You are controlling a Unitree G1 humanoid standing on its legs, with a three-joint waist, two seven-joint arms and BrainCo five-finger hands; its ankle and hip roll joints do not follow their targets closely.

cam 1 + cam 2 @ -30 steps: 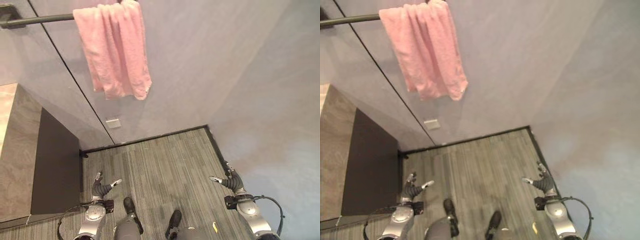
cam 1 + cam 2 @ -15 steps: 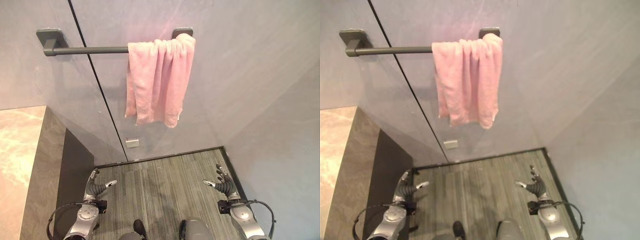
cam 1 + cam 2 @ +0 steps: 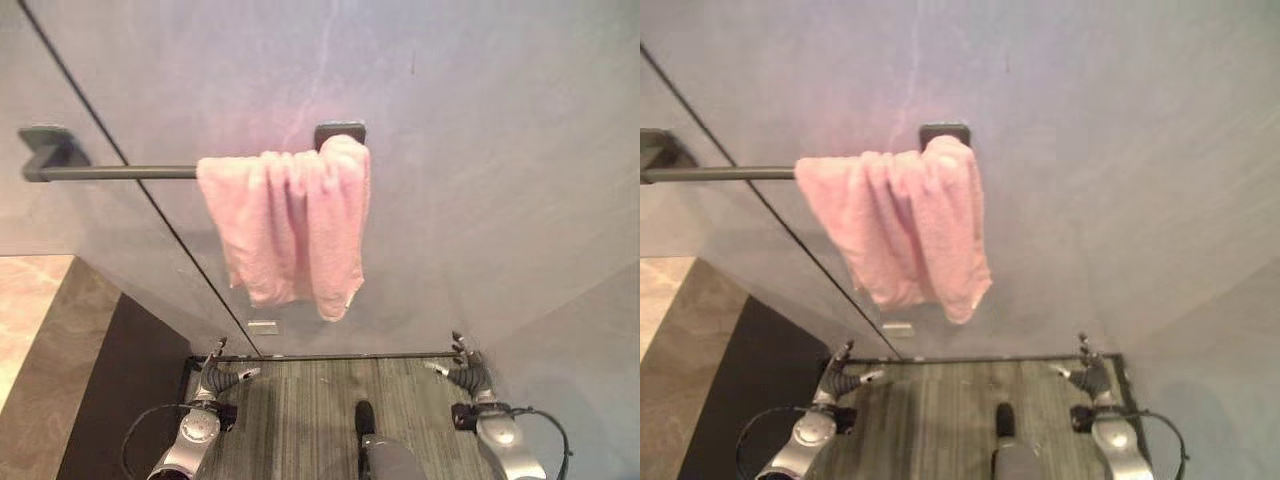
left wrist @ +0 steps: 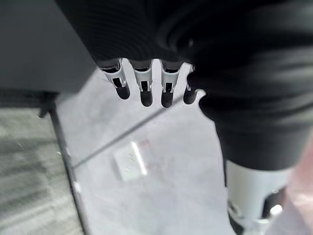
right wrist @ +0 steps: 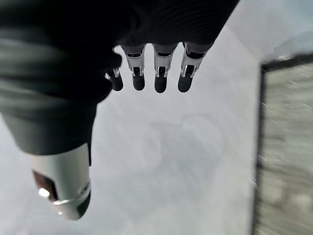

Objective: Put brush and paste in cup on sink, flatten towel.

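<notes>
Pink terry cloth marks the task's thing: a bunched pink towel draped over a dark metal towel bar fixed to the pale grey wall. The towel is gathered in folds at the bar's end by the square dark bracket, not spread flat, and its lower edge hangs unevenly.

The left hand is held low, well below the towel and a little to the side of it that the bar runs along, above the grey striped carpet floor. In its wrist view its fingers are straight and relaxed in a row, holding nothing, with the thumb set apart; past them show the grey wall and a small pale rectangular wall plate. That plate sits on the wall above and just inward of the left hand, under the towel's hanging edge.

The right hand is likewise low, well below the towel and off to its other side, near where the wall meets the floor. Its fingers are extended and released, grasping nothing, with bare grey wall beyond them.

Outward of the left hand stands a cabinet with a dark front panel and a beige marbled stone top.
</notes>
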